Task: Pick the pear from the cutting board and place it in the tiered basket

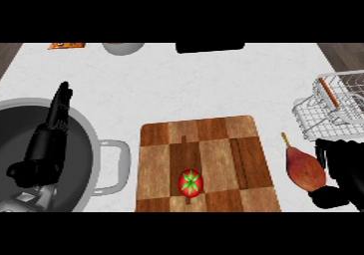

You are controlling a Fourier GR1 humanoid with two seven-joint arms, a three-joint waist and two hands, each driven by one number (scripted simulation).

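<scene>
A reddish-brown pear (302,168) with a thin stem hangs just off the right edge of the wooden cutting board (214,144), stem pointing to the far left. My right hand (346,172) is curled against the pear's right side, with the thumb under its broad end. The white wire tiered basket (339,107) stands just beyond that hand at the right edge. My left hand (52,134) rests open at the left, fingers straight and pointing away, over a grey pot.
A red round fruit with a green star top (190,182) lies on the board's near part. A large grey pot (89,144) with a side handle fills the left. At the far edge stand a grey bowl (123,48), an orange packet (67,45) and a black object (210,47).
</scene>
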